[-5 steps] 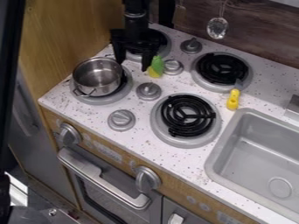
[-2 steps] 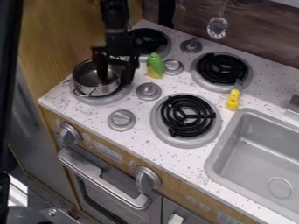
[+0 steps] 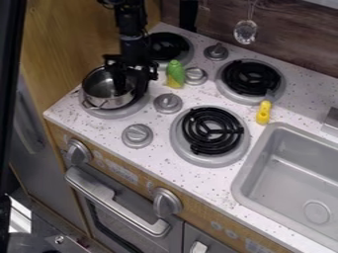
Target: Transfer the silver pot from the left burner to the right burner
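- White, speckled counter (image 3: pixel 214 183), wood-grained along its front
- Yellow-brown wood panel (image 3: pixel 66 34), upright at the left
- Dark wood-grained wall (image 3: pixel 290 44) behind
- Grey oven door (image 3: pixel 170 237) below, with silvery handle (image 3: pixel 115 201)
- Bright patch (image 3: pixel 20 221) low at left

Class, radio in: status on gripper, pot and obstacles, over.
Gripper at right rim of silver pot. Pot on left front burner. Toy corn, right of gripper, might obstruct transfer.

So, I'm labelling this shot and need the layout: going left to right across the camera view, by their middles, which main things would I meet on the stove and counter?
Silver pot → green-and-yellow toy → front right burner → yellow-handled tool → sink.
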`<state>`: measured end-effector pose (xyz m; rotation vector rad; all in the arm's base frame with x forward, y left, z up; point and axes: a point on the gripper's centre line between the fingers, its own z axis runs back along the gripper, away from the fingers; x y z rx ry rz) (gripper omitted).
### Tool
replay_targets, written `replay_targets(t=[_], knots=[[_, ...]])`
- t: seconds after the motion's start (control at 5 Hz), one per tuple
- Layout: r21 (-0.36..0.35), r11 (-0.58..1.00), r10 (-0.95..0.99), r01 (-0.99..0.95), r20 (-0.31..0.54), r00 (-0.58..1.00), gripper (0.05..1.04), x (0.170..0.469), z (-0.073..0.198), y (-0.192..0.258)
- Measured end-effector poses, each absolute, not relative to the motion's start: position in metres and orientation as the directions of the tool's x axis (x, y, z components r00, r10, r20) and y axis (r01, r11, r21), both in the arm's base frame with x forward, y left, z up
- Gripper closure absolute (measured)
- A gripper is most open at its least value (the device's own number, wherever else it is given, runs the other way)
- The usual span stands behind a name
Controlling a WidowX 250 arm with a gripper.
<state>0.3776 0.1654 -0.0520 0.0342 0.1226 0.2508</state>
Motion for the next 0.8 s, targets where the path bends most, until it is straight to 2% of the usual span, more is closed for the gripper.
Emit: replay_targets(t=[0.2, 0.4, 0.6, 0.8], knots=[[0.061, 0.976, 0.215, -0.209, -0.112, 0.970, 0.802, 0.379, -0.049, 0.153], [0.074, 0.987, 0.148, -0.143, -0.063, 0.987, 0.970, 0.381, -0.036, 0.127], [0.087, 0.993, 0.083, -0.083, 0.002, 0.997, 1.010, 0.377, -0.022, 0.083], [0.085, 0.995, 0.049, -0.048, -0.007, 0.999, 1.013, 0.363, -0.024, 0.040]])
